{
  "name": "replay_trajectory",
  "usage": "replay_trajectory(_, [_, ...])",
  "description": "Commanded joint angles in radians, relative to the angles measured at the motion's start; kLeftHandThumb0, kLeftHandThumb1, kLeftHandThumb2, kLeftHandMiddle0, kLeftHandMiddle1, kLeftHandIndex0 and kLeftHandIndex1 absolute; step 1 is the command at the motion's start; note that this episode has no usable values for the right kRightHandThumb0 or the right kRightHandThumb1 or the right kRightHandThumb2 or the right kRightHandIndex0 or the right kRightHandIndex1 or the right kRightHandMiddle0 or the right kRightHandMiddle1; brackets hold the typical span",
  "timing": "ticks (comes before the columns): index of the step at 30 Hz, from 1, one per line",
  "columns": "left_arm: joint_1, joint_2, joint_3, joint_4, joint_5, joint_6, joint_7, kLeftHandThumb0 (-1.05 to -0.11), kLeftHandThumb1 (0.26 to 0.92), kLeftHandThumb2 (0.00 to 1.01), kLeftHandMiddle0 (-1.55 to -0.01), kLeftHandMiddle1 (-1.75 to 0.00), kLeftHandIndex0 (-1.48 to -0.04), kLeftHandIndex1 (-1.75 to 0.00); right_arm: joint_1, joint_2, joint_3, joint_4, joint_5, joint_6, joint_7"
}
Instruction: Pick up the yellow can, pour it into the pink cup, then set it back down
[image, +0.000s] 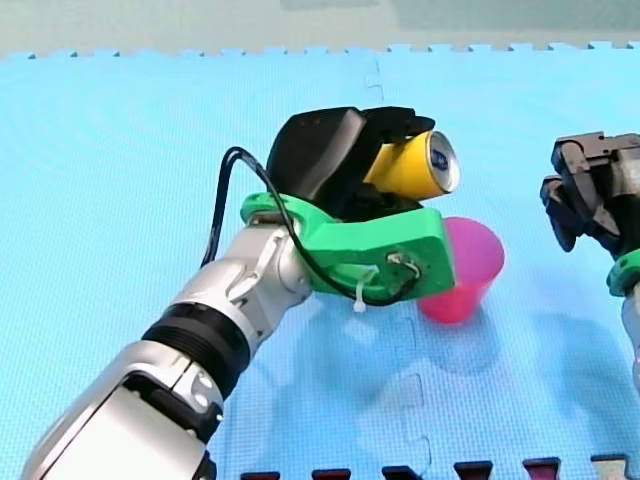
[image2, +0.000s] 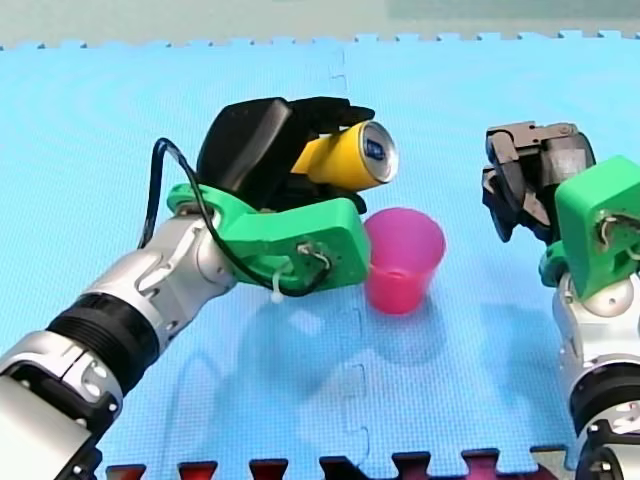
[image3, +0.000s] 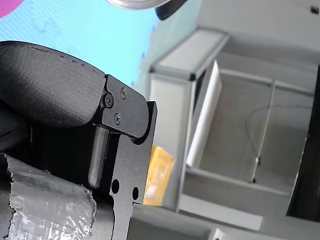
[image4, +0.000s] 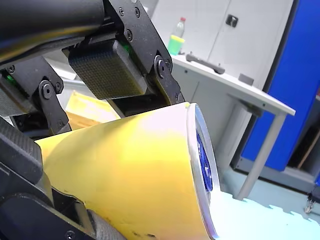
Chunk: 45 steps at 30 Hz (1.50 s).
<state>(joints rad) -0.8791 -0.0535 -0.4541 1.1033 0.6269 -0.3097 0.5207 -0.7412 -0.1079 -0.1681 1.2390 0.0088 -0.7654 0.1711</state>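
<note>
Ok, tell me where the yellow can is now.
Head views: the yellow can is tipped sideways in the left hand, above the pink cup; the right hand hangs at the right.

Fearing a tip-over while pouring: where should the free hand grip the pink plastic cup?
Side wall, from the right, where the right hand hangs: the upright pink plastic cup tapers downward, and the left hand tilts the yellow metal can above its left side.

Left robot hand (image2: 268, 150) aloft, clasped round yellow can (image2: 340, 160); right robot hand (image2: 525, 180) at right.
</note>
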Motion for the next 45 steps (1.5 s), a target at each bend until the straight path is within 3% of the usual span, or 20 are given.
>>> replay_trajectory(1, [-0.007, 0.004, -0.003, -0.004, 0.003, 0.003, 0.006, -0.595, 0.81, 0.0, -1.28, -0.39, -1.28, 0.0, -0.005, -0.007, -0.009, -0.001, 0.013, 0.0, 0.008])
replay_trajectory(6, [-0.006, 0.006, -0.011, -0.007, 0.008, 0.011, 0.0, -0.587, 0.81, 0.0, -1.29, -0.36, -1.28, 0.0, -0.006, -0.01, -0.023, -0.004, 0.036, 0.007, 0.038])
replay_trajectory(17, [0.005, -0.003, -0.034, -0.015, 0.029, 0.013, 0.013, -0.573, 0.81, 0.0, -1.31, -0.28, -1.27, 0.0, -0.018, -0.017, -0.024, 0.001, 0.031, 0.02, 0.033])
replay_trajectory(28, [-0.001, 0.001, -0.06, 0.007, 0.057, 0.013, 0.026, -0.544, 0.815, 0.0, -1.34, -0.23, -1.28, 0.0, -0.022, -0.021, -0.018, -0.001, 0.021, 0.017, 0.011])
replay_trajectory(39, [-0.019, 0.005, -0.094, 0.019, 0.099, 0.031, 0.067, -0.536, 0.819, 0.0, -1.36, -0.19, -1.26, 0.0, -0.024, -0.021, -0.021, 0.0, 0.025, 0.021, 0.011])
replay_trajectory(45, [-0.034, 0.014, -0.113, 0.029, 0.126, 0.045, 0.088, -0.486, 0.828, 0.0, -1.37, -0.16, -1.27, 0.0, -0.024, -0.02, -0.021, 0.001, 0.027, 0.017, 0.019])
